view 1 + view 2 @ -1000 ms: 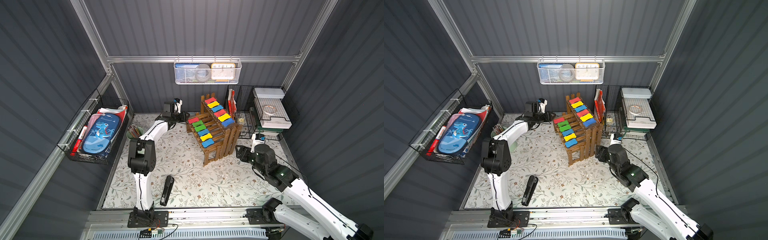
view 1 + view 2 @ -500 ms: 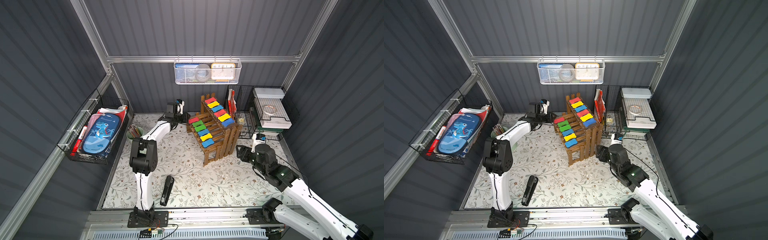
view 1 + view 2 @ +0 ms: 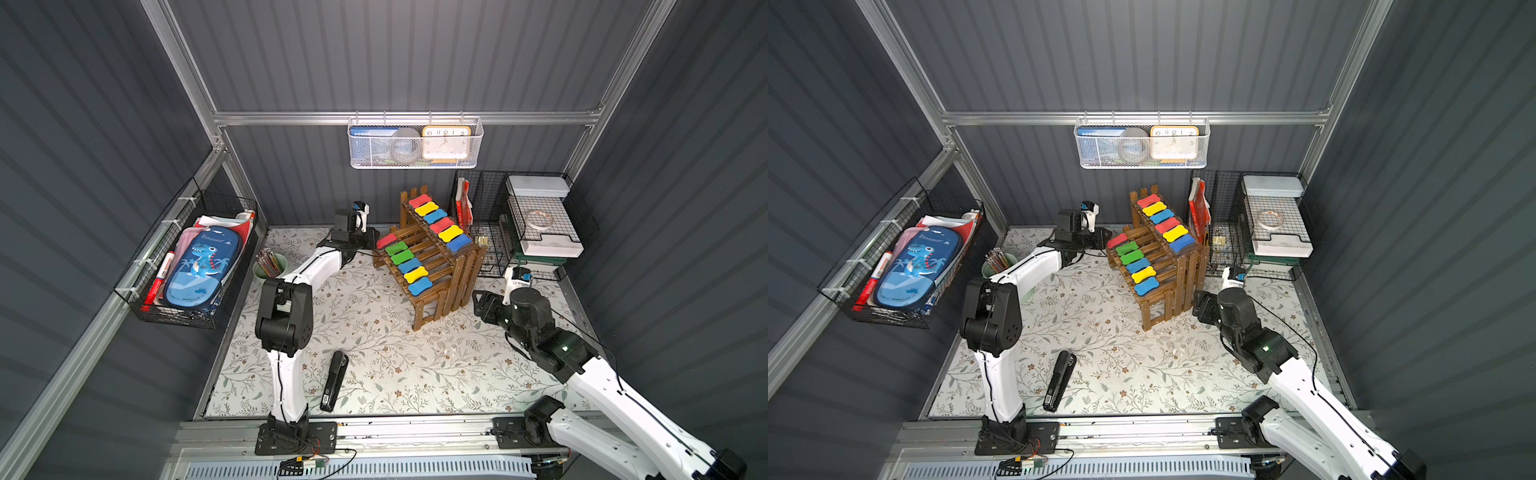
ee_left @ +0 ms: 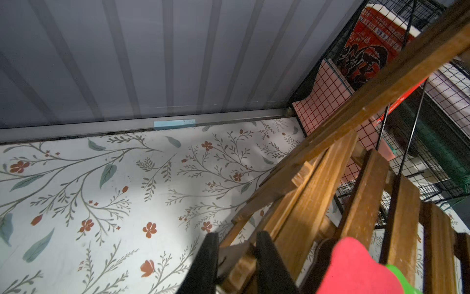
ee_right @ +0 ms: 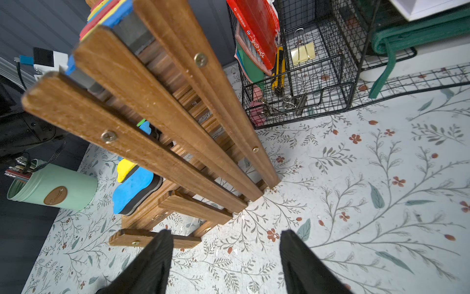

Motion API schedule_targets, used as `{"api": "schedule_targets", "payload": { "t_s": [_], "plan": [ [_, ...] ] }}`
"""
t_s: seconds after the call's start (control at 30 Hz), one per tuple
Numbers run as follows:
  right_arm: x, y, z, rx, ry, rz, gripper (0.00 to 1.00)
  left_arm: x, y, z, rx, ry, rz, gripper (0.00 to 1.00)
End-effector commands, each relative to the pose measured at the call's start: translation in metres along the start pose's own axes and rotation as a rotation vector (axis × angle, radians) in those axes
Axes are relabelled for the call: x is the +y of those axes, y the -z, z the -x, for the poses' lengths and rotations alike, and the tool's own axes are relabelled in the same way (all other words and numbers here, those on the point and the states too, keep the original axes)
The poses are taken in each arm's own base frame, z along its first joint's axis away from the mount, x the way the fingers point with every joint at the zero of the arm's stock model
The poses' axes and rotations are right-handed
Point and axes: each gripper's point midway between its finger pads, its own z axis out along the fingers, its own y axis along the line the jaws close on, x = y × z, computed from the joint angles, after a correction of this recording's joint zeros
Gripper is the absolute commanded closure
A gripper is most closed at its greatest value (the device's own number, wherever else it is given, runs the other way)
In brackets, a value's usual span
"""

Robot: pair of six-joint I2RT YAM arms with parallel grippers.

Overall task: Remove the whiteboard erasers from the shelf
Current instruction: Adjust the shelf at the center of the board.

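Clamped on a shelf (image 4: 312, 193) slat with the left gripper (image 4: 237, 244) (beside the red eraser (image 4: 356, 267)). Brace firmly; pick erasers (image 3: 415, 273) with the empty, spread-jawed right gripper (image 5: 225, 233).

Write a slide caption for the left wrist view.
The left claw clamps a wooden edge of the shelf, close beside the red eraser.

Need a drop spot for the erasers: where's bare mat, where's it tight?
Bare: floral mat between stapler and shelf legs; also between stapler and right arm. Crowded: back right, shelf beside wire organiser; pencil cup beside left arm.
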Motion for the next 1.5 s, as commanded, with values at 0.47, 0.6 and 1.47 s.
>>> {"api": "schedule_targets", "payload": {
  "t_s": [0.47,0.6,1.47],
  "plan": [
    [-0.010,-0.011,-0.012,0.022,-0.047,-0.037,0.30,0.009,0.082,-0.048,-0.001,0.090,0.257,0.79],
    [-0.010,-0.016,-0.014,0.025,-0.062,-0.045,0.30,0.011,0.107,-0.061,-0.008,0.129,0.335,0.79],
    [-0.021,-0.132,0.018,0.130,-0.128,-0.131,0.45,0.001,0.189,-0.114,-0.017,0.260,0.430,0.79]
  ]
}}
